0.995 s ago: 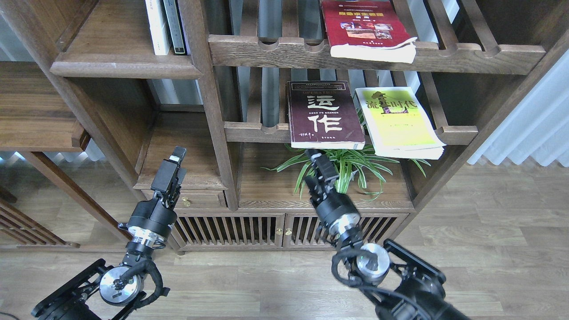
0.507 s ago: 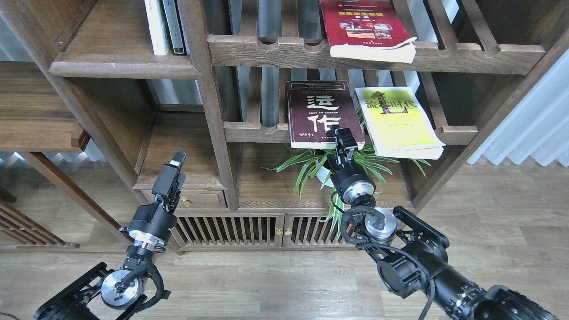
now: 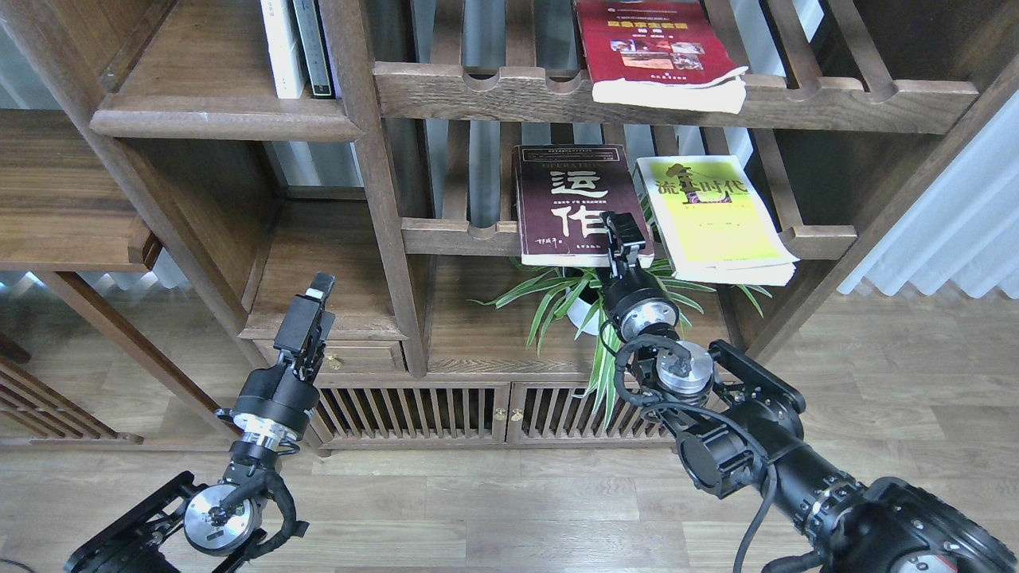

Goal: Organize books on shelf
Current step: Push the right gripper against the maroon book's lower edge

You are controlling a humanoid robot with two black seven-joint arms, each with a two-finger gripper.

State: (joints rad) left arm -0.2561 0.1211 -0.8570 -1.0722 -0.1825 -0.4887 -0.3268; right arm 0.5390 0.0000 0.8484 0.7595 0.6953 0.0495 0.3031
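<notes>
Head view of the bookcase. The maroon-brown book (image 3: 577,204) bears the large white characters "运作" under a faint line reading "OPERATION"; its smaller print is too fine for you to read. The yellow-green book (image 3: 712,219) carries the dark title "流金时代" across its upper cover, with a white margin around a yellow-green field. The red book (image 3: 657,49) shows a yellow title line and a row of small photographs, neither legible.

All three are large paperbacks lying cover up. The maroon-brown and yellow-green books rest side by side, slightly apart, on the lower slatted rack (image 3: 458,236), their near ends projecting over its notched front rail. The red book lies on the upper slatted rack (image 3: 493,93), its white page block overhanging that rail. The solid flat shelf (image 3: 215,119) at upper left holds only upright volumes (image 3: 296,48), at least three: one white, one dark and a thin blue-purple one.

Your right gripper (image 3: 626,236) reaches up from the lower right, its tip over the near right corner of the maroon-brown book; seen end-on and dark, so you cannot tell whether its fingers are spread or pressed together. A potted green plant (image 3: 581,306) stands just behind the wrist. Your left gripper (image 3: 320,285) points upward before the small drawer compartment, apart from every book; its fingers likewise cannot be told apart.
</notes>
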